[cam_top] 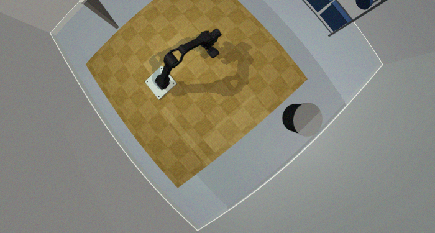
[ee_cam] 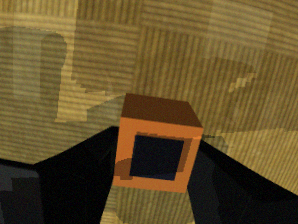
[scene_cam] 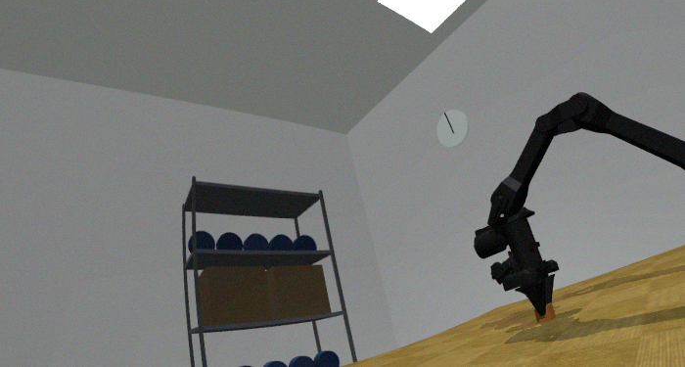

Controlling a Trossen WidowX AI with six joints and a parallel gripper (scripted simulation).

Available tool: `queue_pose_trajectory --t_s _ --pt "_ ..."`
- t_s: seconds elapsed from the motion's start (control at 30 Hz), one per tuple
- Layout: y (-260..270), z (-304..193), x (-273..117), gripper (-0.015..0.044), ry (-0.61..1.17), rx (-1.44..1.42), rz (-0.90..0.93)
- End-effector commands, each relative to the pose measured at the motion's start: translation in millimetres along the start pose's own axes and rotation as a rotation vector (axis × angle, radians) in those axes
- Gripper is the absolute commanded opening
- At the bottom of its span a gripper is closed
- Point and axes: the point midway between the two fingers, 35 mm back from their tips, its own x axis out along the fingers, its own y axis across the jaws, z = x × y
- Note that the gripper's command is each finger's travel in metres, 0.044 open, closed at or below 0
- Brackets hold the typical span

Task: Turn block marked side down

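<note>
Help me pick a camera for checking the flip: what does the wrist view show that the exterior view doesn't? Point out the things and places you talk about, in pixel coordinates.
Only the wrist view shows the dark square mark (ee_cam: 157, 157) on the block's upward face.

Only the exterior view shows the wall clock (scene_cam: 452, 128) and the shelf rack (scene_cam: 194, 226).

Both show the orange block (scene_cam: 550, 312) (ee_cam: 125, 150) between the gripper's fingers (scene_cam: 542, 308).

Fingers (scene_cam: 539, 297) bar two sides of block (scene_cam: 548, 313) (ee_cam: 126, 150) (top unobstructed).
</note>
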Motion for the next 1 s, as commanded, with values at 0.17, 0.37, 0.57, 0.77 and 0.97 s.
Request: queue_pose_trajectory --t_s 0.17,0.37,0.57,0.77,0.97 --pt "-0.1 0.4 -3.1 0.0000 -0.001 0.000 0.000" --pt "-0.1 0.3 -29.4 0.0000 -0.001 0.000 0.000" --pt "-0.1 1.4 -27.6 0.0000 -0.034 0.000 0.001" --pt "0.0 3.4 -24.0 0.0000 -0.117 0.001 0.002" --pt "0.1 4.2 -21.4 0.0000 -0.199 0.001 0.002"
